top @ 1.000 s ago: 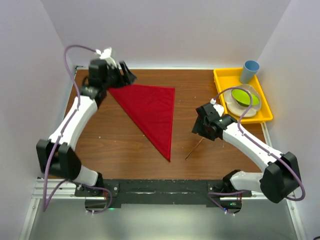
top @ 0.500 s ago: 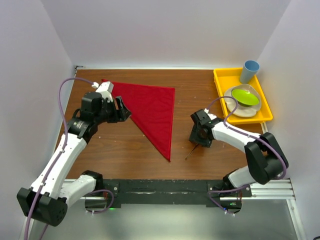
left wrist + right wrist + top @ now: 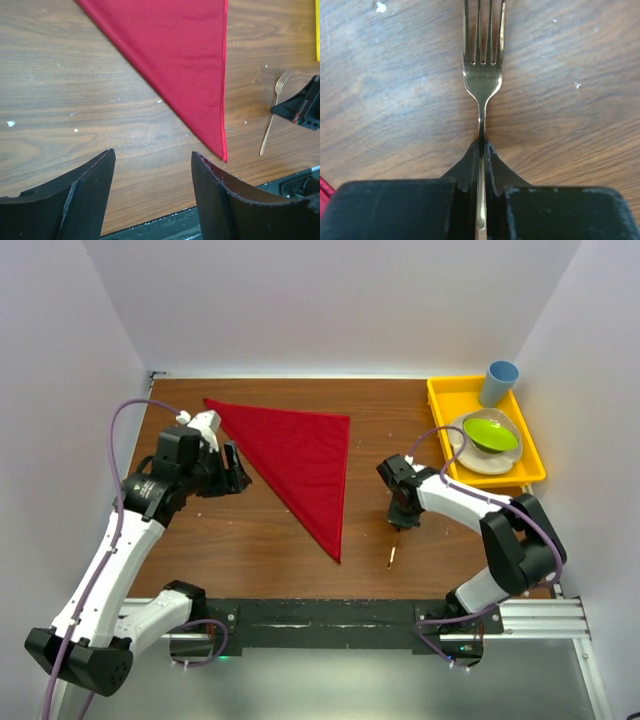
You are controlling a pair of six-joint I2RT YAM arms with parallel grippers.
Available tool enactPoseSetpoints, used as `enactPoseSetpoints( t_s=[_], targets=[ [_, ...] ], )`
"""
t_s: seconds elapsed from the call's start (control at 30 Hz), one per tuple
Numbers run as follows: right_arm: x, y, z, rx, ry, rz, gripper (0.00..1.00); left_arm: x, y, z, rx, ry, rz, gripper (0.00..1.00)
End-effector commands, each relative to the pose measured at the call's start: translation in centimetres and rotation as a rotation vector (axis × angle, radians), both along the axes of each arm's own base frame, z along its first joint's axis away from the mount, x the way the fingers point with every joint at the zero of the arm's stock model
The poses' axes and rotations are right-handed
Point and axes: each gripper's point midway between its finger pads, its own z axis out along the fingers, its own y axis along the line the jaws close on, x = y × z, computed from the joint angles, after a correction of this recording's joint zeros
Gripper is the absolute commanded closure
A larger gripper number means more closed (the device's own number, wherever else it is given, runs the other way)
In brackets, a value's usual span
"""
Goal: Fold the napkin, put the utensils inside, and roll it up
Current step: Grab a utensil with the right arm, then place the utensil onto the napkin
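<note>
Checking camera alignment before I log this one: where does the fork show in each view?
Top external: fork right of centre, clamped by the right pincer.
Left wrist: fork far right, beside that pincer.
Right wrist: fork centre, tines toward the top.
Shared landmark: the red napkin, left of it.

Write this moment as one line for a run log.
napkin: folded triangle, flat | right gripper: shut on fork | left gripper: open, empty

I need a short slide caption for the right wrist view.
Right end effector shut on the fork handle, tines forward, wooden table beneath.
</note>
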Motion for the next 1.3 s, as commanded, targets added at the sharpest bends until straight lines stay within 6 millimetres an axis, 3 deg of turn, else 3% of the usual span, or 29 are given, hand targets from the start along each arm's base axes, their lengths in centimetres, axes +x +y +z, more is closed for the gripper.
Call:
enactPoseSetpoints(
  t_s=[0.0, 0.13, 0.17, 0.2, 0.23, 0.27, 0.43, 0.47, 0.63, 0.67, 0.7, 0.73, 0.77, 0.8, 0.87, 0.9, 0.93, 0.97, 1.03, 1.27],
  targets=[
    [2.1, -1.8, 2.0, -0.191, 0.03, 0.194, 1.0, 0.3, 1.3, 3.5, 0.041, -0.063, 0.055, 0.33],
    [6.4, 0.1, 5.6, -0.222, -0.039, 0.399, 1.0, 0.5, 1.7, 5.4, 0.056, -0.084, 0.07, 0.33],
    [8.4, 1.7, 7.4, -0.186, -0.108, 0.438, 1.0, 0.5, 1.7, 5.7, 0.052, -0.084, 0.073, 0.33],
    [9.2, 2.7, 8.2, -0.172, -0.127, 0.52, 1.0, 0.5, 1.7, 6.0, 0.049, -0.083, 0.078, 0.33],
    [9.4, 5.0, 8.6, -0.076, -0.137, 0.601, 1.0, 0.4, 1.7, 6.7, 0.037, -0.086, 0.087, 0.33],
    [11.1, 6.9, 9.8, -0.037, -0.191, 0.653, 1.0, 0.4, 1.7, 6.9, 0.033, -0.088, 0.088, 0.34],
    [13.8, 14.4, 12.0, 0.04, -0.258, 0.888, 1.0, -0.4, 1.1, 8.4, -0.006, -0.091, 0.065, 0.34],
    [14.6, 16.4, 11.8, 0.061, -0.256, 0.935, 1.0, -0.4, 1.1, 8.5, -0.008, -0.089, 0.062, 0.34],
    [14.8, 23.7, 10.2, 0.099, -0.225, 1.101, 1.0, -0.9, 1.2, 8.1, 0.006, -0.06, 0.057, 0.35],
    [15.3, 25.4, 11.4, 0.135, -0.266, 1.109, 1.0, -0.9, 1.3, 8.0, 0.01, -0.057, 0.058, 0.35],
    [15.3, 26.4, 9.5, 0.141, -0.234, 1.114, 1.0, -0.9, 1.4, 8.0, 0.015, -0.053, 0.061, 0.35],
    [15.4, 27.3, 9.5, 0.158, -0.234, 1.119, 1.0, -1.0, 1.5, 7.9, 0.021, -0.049, 0.064, 0.35],
    [16.0, 28.5, 10.8, 0.177, -0.271, 1.13, 1.0, -1.0, 1.5, 8.0, 0.021, -0.051, 0.063, 0.35],
    [15.7, 29.5, 8.9, 0.179, -0.239, 1.148, 1.0, -1.0, 1.5, 8.0, 0.024, -0.052, 0.062, 0.35],
    [15.9, 31.2, 9.5, 0.189, -0.269, 1.183, 1.0, -1.2, 1.6, 8.0, 0.027, -0.05, 0.062, 0.35],
    [15.8, 31.8, 9.4, 0.202, -0.268, 1.195, 1.0, -1.2, 1.7, 8.0, 0.029, -0.053, 0.065, 0.35],
    [15.7, 32.4, 8.0, 0.204, -0.249, 1.198, 1.0, -1.3, 1.9, 7.9, 0.038, -0.052, 0.067, 0.35],
    [16.0, 32.9, 8.5, 0.222, -0.268, 1.195, 1.0, -1.3, 2.0, 7.9, 0.042, -0.052, 0.069, 0.35],
    [16.0, 33.6, 7.9, 0.237, -0.273, 1.197, 1.0, -1.4, 2.2, 7.9, 0.051, -0.051, 0.074, 0.35],
    [17.4, 35.6, 8.5, 0.301, -0.341, 1.129, 1.0, -1.8, 2.4, 7.6, 0.058, -0.045, 0.076, 0.35]
  ],
)
